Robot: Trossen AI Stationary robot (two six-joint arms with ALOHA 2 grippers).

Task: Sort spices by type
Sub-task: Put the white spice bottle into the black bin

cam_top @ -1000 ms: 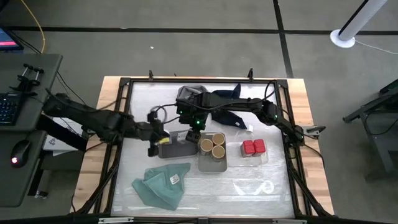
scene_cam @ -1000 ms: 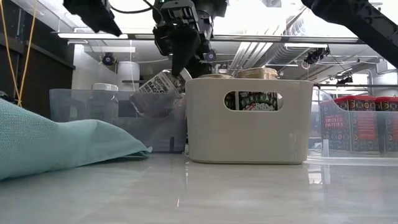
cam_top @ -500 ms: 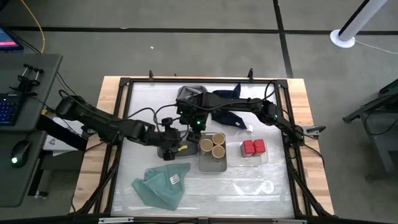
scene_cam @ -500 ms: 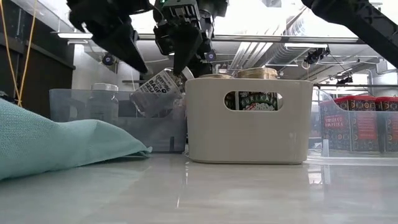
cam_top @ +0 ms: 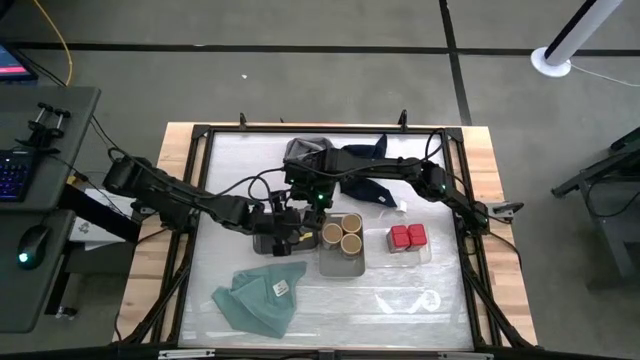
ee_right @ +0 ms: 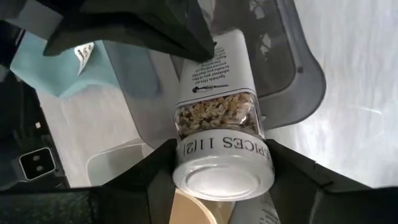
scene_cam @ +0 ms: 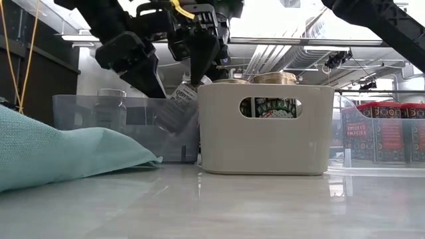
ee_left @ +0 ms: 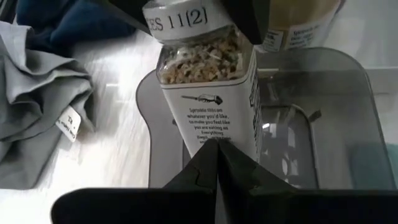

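My right gripper (cam_top: 308, 208) is shut on a white-capped spice jar (ee_right: 214, 93) that tilts over the grey tray (cam_top: 270, 243), cap end up. My left gripper (ee_left: 217, 149) is shut, its tips against this jar's lower part. In the low view the jar (scene_cam: 175, 111) leans inside the tray. A second white-capped jar (scene_cam: 110, 109) stands on its base in the same tray. Three tan-topped jars (cam_top: 342, 233) stand in the white tray (scene_cam: 265, 133). Two red boxy jars (cam_top: 407, 237) stand in the clear tray. My right gripper pinches the jar's white cap (ee_right: 184, 157) between its two fingers (ee_right: 292, 171), one on each side. It comes from above, slanting. The jar hangs tilted below the fingers, its bottom end down in the grey tray. My left gripper's shut fingertips (ee_left: 208, 163) lie against the labelled side of the jar (ee_left: 214, 127) near its bottom end, coming from the table's left and slanting down.
A teal cloth (cam_top: 260, 295) lies near the front left. Grey (cam_top: 300, 150) and navy (cam_top: 365, 155) cloths lie at the far side. The white tray's wall (scene_cam: 202, 126) stands close against the grey tray. There is bare table at the front right.
My left gripper has gone toward the table's right edge and down to the tilted jar, ending with its tips against the jar's lower part. The jar now sits steeper and lower in the grey tray. My right gripper has kept its hold on the cap.
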